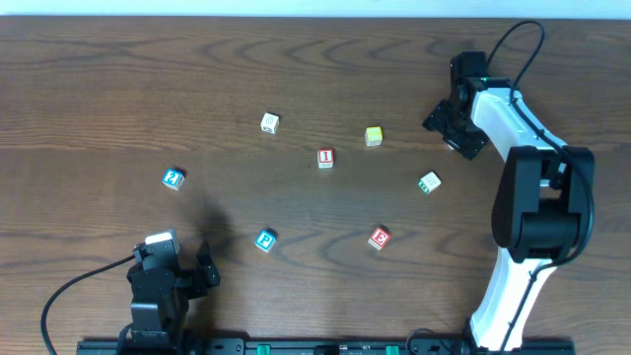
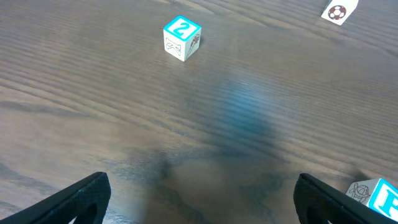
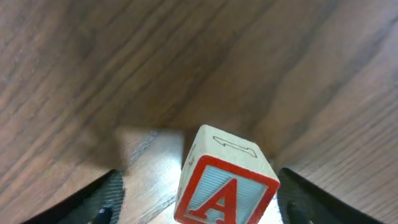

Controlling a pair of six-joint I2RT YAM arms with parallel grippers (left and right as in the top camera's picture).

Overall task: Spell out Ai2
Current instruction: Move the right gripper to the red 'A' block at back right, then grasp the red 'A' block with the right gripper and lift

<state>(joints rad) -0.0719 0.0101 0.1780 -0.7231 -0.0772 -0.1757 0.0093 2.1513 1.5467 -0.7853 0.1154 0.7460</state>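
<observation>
At seven o'clock on the table (image 1: 99, 79), the left gripper (image 1: 182, 258) sits with its jaws wide apart, holding nothing. The 2 cube (image 1: 173, 178) lies at nine o'clock, just ahead of that gripper and well apart from the I cube (image 1: 325, 157) near the centre. The P cube (image 1: 264, 240) and E cube (image 1: 380, 238) flank six o'clock. At two o'clock, the right gripper (image 1: 452, 126) has its fingers spread either side of the A cube (image 3: 227, 183), unclamped. The overhead view hides that cube.
</observation>
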